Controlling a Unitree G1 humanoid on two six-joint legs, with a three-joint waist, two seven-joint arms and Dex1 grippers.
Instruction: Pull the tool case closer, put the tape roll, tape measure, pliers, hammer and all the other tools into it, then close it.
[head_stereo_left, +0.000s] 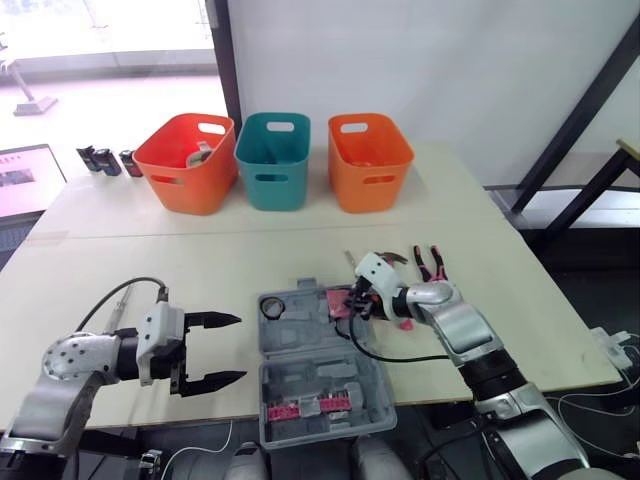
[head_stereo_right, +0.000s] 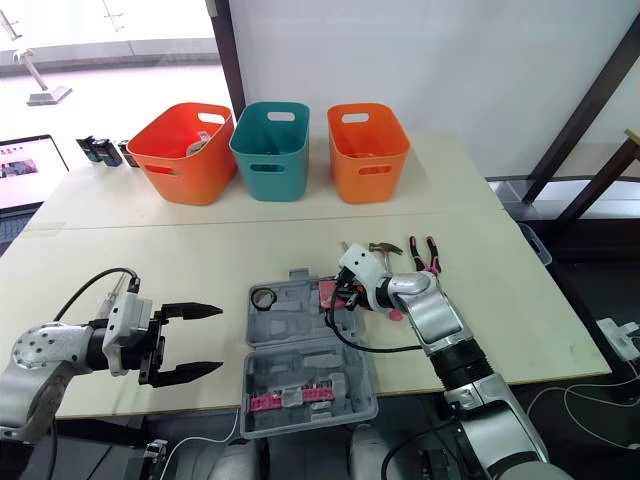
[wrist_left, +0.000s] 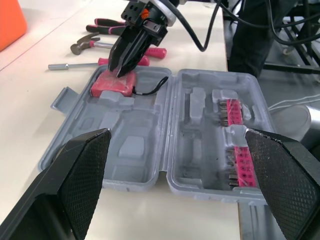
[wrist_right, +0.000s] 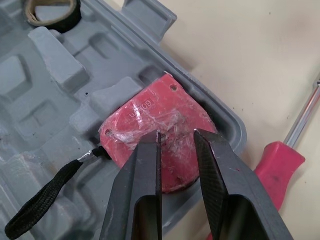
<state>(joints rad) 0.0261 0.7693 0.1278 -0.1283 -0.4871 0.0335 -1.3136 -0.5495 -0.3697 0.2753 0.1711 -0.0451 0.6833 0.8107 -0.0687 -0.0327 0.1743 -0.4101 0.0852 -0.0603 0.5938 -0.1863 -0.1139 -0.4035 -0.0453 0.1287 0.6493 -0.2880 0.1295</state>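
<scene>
The grey tool case (head_stereo_left: 300, 345) lies open near the table's front edge. A black tape roll (head_stereo_left: 272, 307) sits in its far left corner, and pink bit strips (head_stereo_left: 310, 405) fill the near half. The red tape measure (wrist_right: 145, 117) lies flat in the far right corner. My right gripper (wrist_right: 177, 137) points down onto its face, fingers a narrow gap apart and gripping nothing. My left gripper (head_stereo_left: 225, 350) hangs wide open just left of the case. Hammer (head_stereo_left: 390, 258), pliers (head_stereo_left: 432, 262) and a red-handled screwdriver (wrist_right: 277, 165) lie on the table beyond the case's right corner.
Along the back stand an orange basket (head_stereo_left: 185, 165), a teal basket (head_stereo_left: 275, 160) and another orange basket (head_stereo_left: 370, 160). Small black items (head_stereo_left: 105, 160) and a laptop (head_stereo_left: 25, 180) sit at the far left. A black cable (head_stereo_left: 385, 355) loops from my right wrist over the case's right edge.
</scene>
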